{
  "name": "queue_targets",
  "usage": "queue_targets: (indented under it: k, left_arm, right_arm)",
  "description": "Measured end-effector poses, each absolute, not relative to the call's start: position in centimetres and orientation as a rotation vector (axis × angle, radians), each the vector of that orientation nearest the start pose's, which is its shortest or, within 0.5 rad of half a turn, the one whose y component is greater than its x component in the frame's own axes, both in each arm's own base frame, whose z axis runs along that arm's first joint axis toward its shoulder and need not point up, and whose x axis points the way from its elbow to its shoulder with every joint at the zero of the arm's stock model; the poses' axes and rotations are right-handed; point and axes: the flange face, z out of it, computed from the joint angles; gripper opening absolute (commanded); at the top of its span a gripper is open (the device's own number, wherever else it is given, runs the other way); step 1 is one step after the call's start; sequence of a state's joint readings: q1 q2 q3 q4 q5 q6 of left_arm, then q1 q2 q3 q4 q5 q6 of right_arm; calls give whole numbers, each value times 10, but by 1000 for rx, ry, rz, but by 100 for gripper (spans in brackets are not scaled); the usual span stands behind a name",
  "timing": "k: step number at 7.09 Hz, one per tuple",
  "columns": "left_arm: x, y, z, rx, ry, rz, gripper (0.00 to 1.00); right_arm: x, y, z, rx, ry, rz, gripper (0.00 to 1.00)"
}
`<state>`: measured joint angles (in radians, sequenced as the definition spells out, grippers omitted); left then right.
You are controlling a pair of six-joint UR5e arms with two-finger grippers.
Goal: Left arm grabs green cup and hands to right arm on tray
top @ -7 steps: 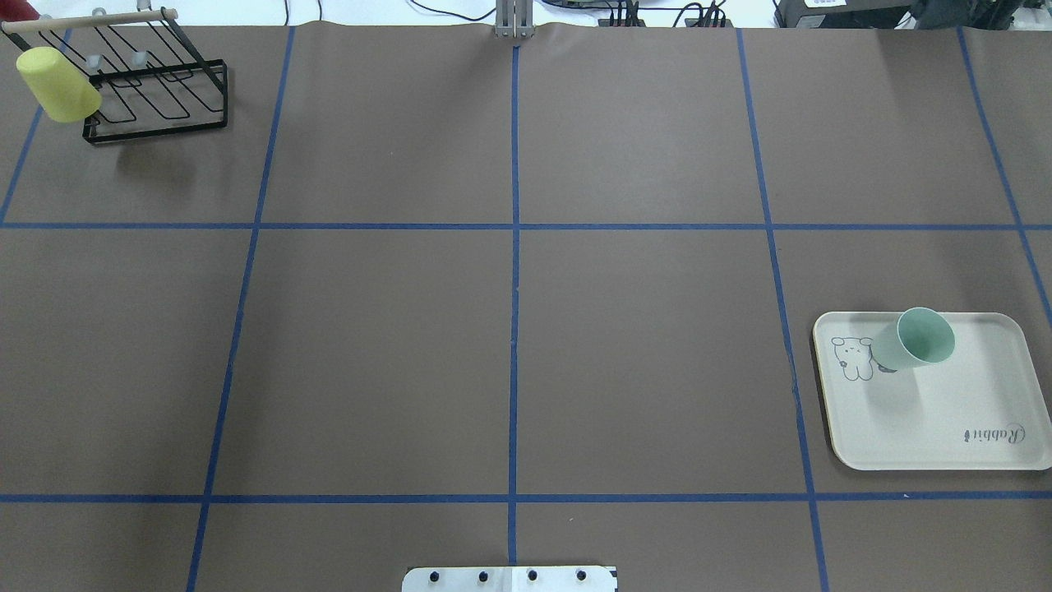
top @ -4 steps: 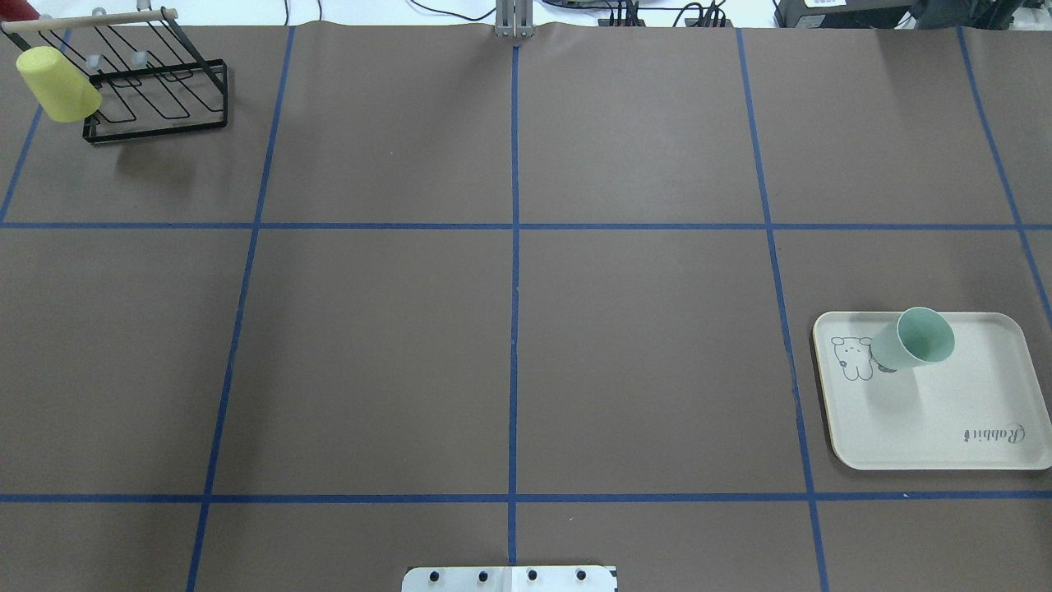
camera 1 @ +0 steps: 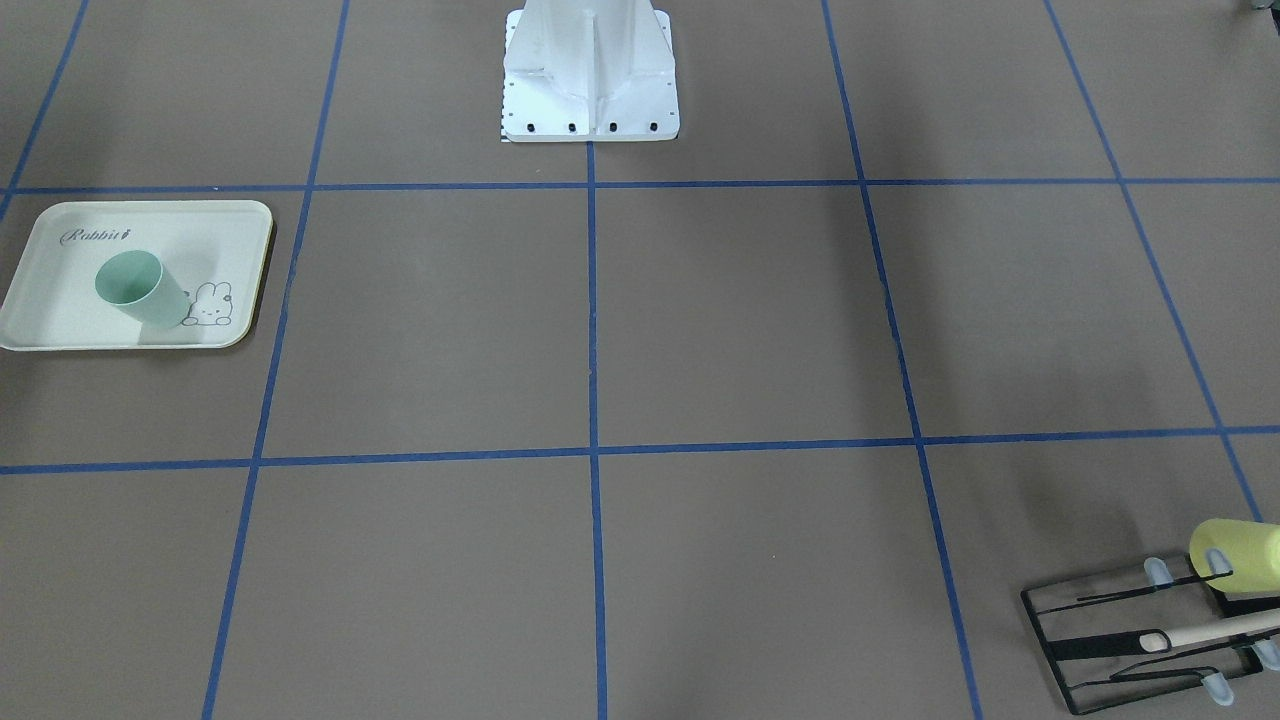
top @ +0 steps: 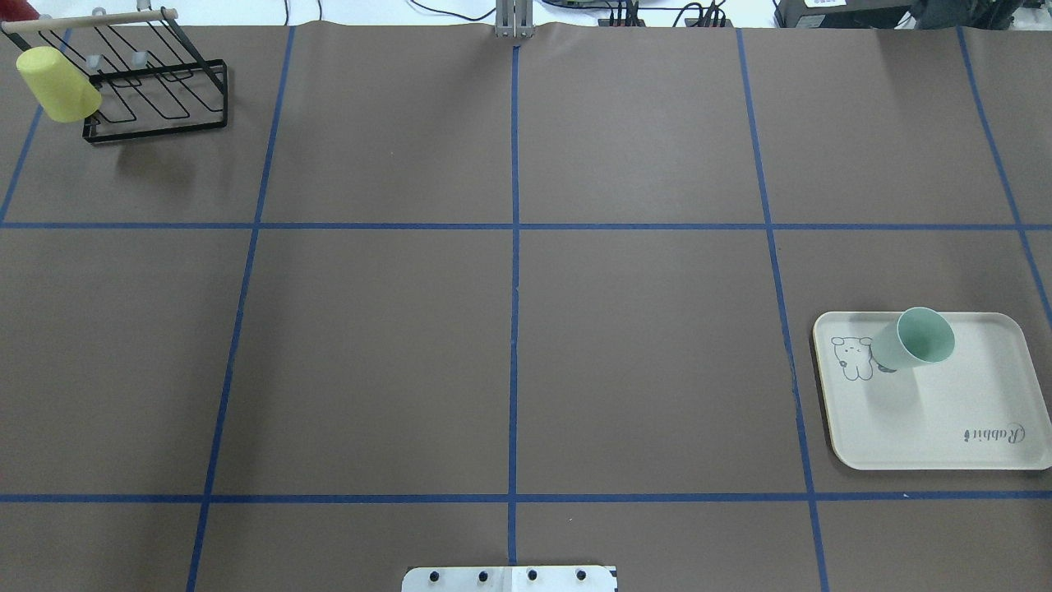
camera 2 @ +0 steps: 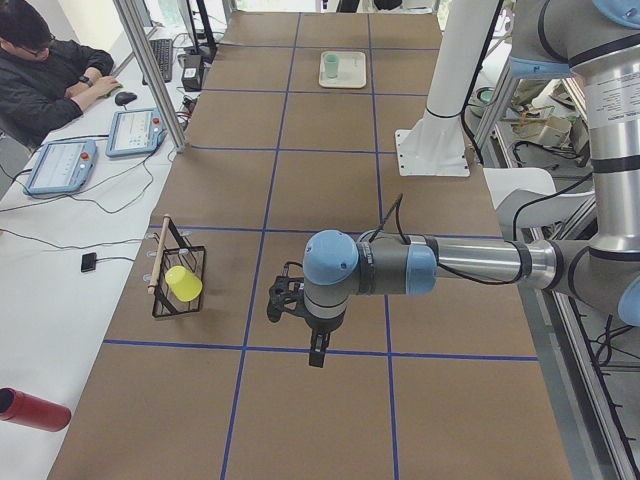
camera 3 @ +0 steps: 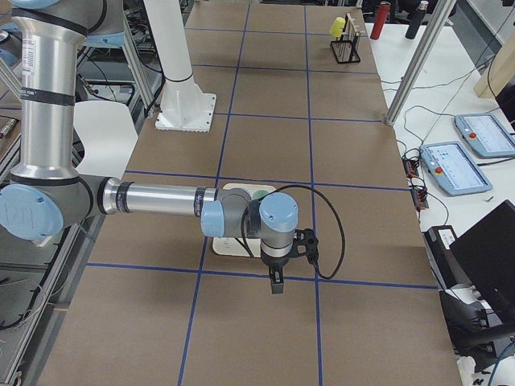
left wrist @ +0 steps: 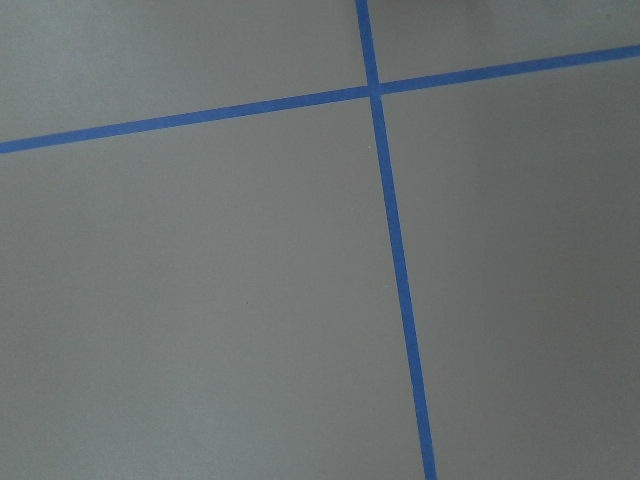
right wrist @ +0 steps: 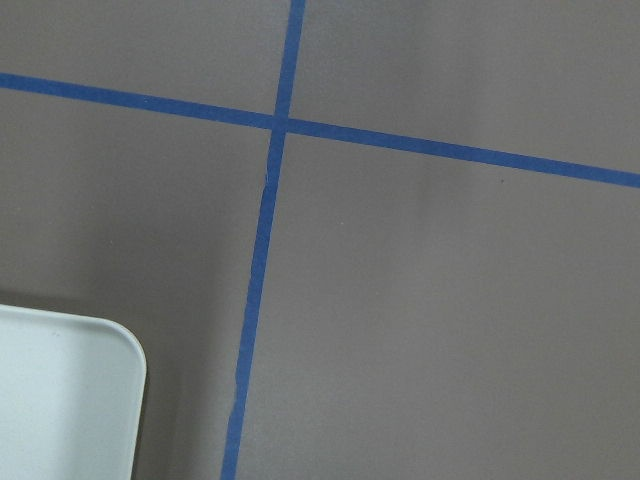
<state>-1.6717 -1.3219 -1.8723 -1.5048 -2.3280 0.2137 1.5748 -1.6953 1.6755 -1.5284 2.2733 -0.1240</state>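
Black wire rack (top: 164, 107) stands at the far left corner of the table (top: 370, 353). A yellow cup (top: 57, 85) sits tilted on its left end, probably hung over a prong, but the view is too poor to be sure. In the side view the left arm (camera 2: 420, 268) reaches over the left half of the table, and the left gripper (camera 2: 317, 352) hangs above bare brown paper near a crossing of blue tape, well apart from the rack. How far its fingers are open I cannot tell, and nothing shows in them.

At the right, the tray (top: 945, 427) lies close to the table's right edge. The green cup (top: 916, 341) stands upright on it, mouth up and empty, near the tray's far rim and just beside the bunny drawing.

The right arm (camera 3: 161, 199) stretches past the tray and hides part of it. The right gripper (camera 3: 277, 283) hangs beside the tray's edge. If it is open or closed I cannot tell. The wide middle of the table between rack and tray is open room.
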Motion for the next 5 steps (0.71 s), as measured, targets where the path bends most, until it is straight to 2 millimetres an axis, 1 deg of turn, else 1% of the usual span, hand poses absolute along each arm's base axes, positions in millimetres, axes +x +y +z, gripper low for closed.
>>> queue_targets:
  k: [2, 5]
  left_arm:
    - [-103, -370, 632, 96, 751, 101, 100]
    - [-103, -369, 630, 99, 750, 102, 100]
  right_arm:
    - [70, -442, 662, 71, -699, -118, 100]
    - [70, -444, 660, 73, -698, -111, 100]
